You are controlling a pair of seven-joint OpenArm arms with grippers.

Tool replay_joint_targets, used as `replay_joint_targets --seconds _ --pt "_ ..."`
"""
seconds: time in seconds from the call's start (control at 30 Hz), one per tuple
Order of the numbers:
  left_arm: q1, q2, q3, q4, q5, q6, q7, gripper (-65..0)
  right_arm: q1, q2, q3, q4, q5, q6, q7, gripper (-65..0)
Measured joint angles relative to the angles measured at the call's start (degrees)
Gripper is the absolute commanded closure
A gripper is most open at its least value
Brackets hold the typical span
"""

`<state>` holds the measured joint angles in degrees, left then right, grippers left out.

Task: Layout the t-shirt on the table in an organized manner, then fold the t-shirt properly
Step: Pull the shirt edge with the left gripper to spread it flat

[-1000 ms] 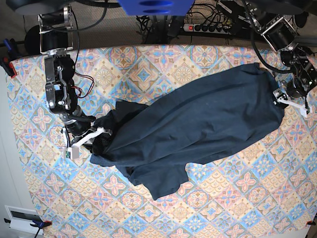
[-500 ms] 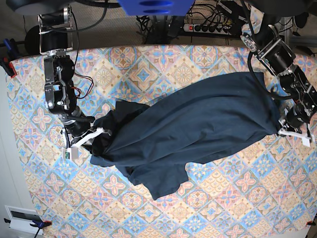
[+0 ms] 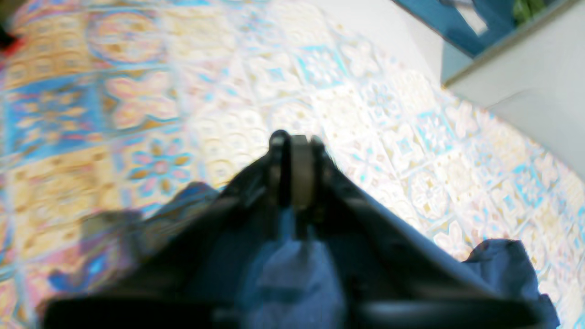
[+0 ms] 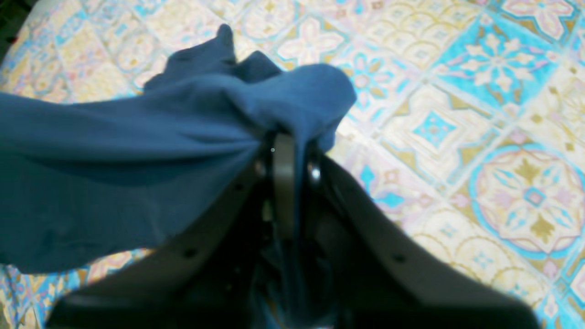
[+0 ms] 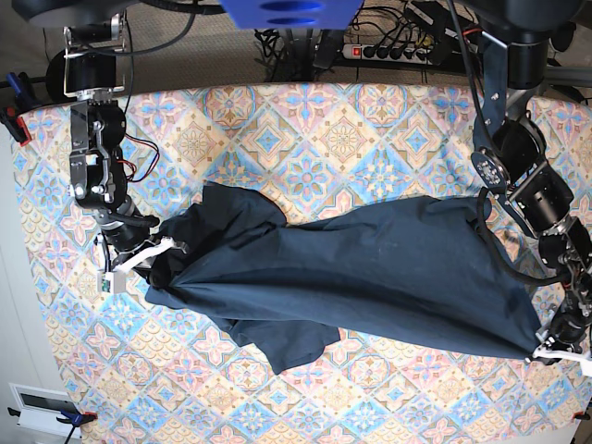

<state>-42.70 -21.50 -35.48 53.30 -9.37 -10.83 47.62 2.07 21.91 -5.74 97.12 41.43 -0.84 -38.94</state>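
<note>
Right gripper [image 5: 159, 250] clamped on the t-shirt [image 5: 370, 268], arm bent low. Left gripper [image 5: 548, 350] pinching its far corner, arm stretched toward the near edge.

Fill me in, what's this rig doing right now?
Two arms are spreading a dark navy t-shirt over the patterned table. The right gripper is shut on a bunched bit of fabric at one end. The left gripper pinches the far corner near the table's edge, its jaws nearly together on cloth. The shirt is stretched between them but wrinkled, with a flap folded under near the middle. Not laid flat yet; no folding started.
</note>
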Motion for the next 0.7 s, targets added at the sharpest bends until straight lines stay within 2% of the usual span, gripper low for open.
replay_joint_targets --seconds 0.07,0.1,0.2,0.27,0.33,0.43,0.5,0.57,0.7 --pt "0.2 -0.8 1.4 -1.9 0.7 4.4 -1.9 -28.4 -0.2 0.0 0.0 0.0 0.0 0.1 0.2 -0.3" --pt "0.7 -1.6 2.4 -2.0 0.7 5.4 -1.9 -32.5 -0.4 0.0 0.0 0.0 0.0 0.1 0.1 -0.3" --pt "1.9 -3.8 5.0 -1.7 0.5 5.7 -3.0 -43.1 -0.5 0.0 -0.3 0.1 0.0 0.1 0.0 -0.3" --pt "4.0 -4.1 5.6 0.0 -3.1 5.5 -3.6 -46.7 -0.5 0.0 -0.3 0.1 0.0 0.1 0.0 -0.3" --pt "8.3 -4.4 6.2 3.3 -7.5 5.1 -0.3 -46.9 -0.5 0.0 -0.3 0.1 -0.1 -0.2 0.0 -0.3" --pt "18.1 -5.0 5.8 13.0 -16.2 5.9 9.0 -46.9 -0.5 0.0 -0.5 0.0 0.1 -0.2 0.1 -0.3" --pt "24.3 -5.5 5.4 19.8 -20.4 6.2 12.2 -46.9 -0.5 0.0 -0.5 0.0 0.4 0.0 0.1 -0.3" --pt "30.7 -5.6 5.5 27.0 -24.0 5.5 14.5 -46.9 -0.5 -0.1 -0.5 0.0 0.0 -0.2 0.0 -0.3" --pt "41.2 -4.1 6.1 36.0 -26.5 5.0 14.5 -47.0 -0.5 0.0 -0.5 0.0 0.1 -0.3 0.0 -0.3"
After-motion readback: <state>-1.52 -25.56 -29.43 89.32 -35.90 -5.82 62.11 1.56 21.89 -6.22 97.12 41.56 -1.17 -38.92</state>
